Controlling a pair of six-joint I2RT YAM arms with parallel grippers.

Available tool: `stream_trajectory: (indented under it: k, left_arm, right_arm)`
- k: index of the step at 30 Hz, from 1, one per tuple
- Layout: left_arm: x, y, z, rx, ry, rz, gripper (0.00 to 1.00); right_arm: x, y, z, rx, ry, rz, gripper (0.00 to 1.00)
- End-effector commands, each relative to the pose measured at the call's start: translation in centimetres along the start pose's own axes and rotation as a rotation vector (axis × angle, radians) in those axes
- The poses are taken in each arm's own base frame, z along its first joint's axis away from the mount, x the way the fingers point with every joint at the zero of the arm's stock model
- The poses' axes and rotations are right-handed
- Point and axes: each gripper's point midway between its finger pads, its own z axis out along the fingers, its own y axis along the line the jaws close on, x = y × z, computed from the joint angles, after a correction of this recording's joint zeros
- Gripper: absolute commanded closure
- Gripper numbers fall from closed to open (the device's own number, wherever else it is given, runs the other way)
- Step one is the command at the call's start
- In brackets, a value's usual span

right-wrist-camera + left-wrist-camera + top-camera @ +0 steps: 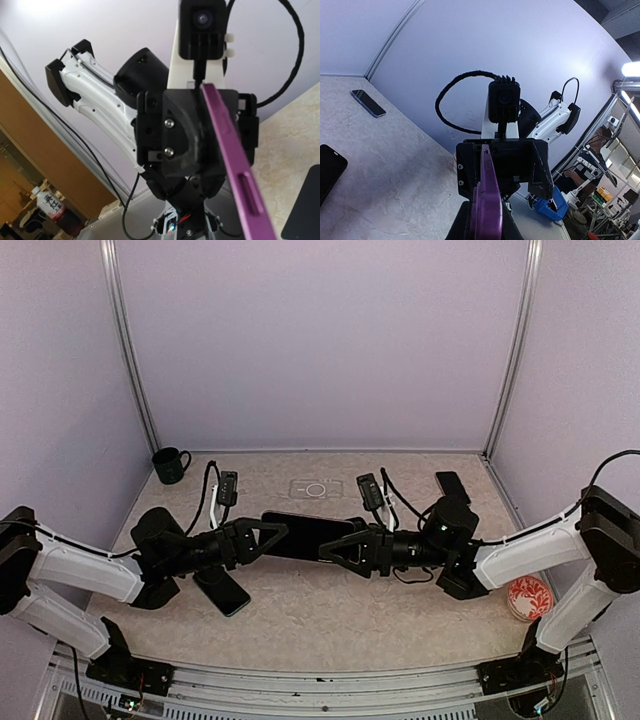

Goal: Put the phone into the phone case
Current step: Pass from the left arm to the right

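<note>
Phone is how I read the purple-edged slab held up over the middle of the worktop [330, 640], between your two arms. Its upper face is dark in the top view.

Its long axis runs left to right, straight along the line joining the two end effectors. One short end goes into each of them.

- **Left end effector [262, 537]:** it is pressed together on the left end of the slab. Its wrist view shows the purple edge rising from between its fingers.
- **Right end effector [345, 545]:** it sits at the right end with the slab running into it. It is merely flanking the edge, not pinching it.

Both arms reach in low from the sides, forearms nearly level, and the end effectors point at each other nose to nose. Neither is clearly nearer, since each has its own end of the slab.

A black phone [225, 590] lies flat on the worktop just below the left arm's wrist. A second phone [452, 485] lies at the back right. A clear outline [315, 488], perhaps a case, lies behind the slab.

In my judgement, you should secure a right-hand hold before you let the left side go.
</note>
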Motion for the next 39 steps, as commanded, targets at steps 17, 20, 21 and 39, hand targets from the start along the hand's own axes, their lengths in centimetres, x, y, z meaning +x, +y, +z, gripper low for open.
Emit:
stream_trajectory:
  k: [17, 20, 21, 39]
  left_arm:
    - [-0.7, 0.0, 0.5, 0.016, -0.048, 0.004, 1.00]
    - [-0.7, 0.2, 0.5, 0.009, -0.049, 0.001, 1.00]
    - [-0.7, 0.3, 0.4, 0.007, -0.049, 0.000, 1.00]
    - [-0.8, 0.4, 0.0, -0.007, -0.057, -0.008, 0.94]
  right_arm:
    - [-0.9, -0.3, 0.7, -0.001, -0.005, -0.059, 0.54]
    - [-0.7, -0.5, 0.8, 0.001, 0.005, -0.067, 0.68]
    - [-0.6, -0.6, 0.9, 0.003, 0.007, -0.069, 0.72]
    - [-1.4, -0.3, 0.4, 0.029, -0.008, -0.085, 1.00]
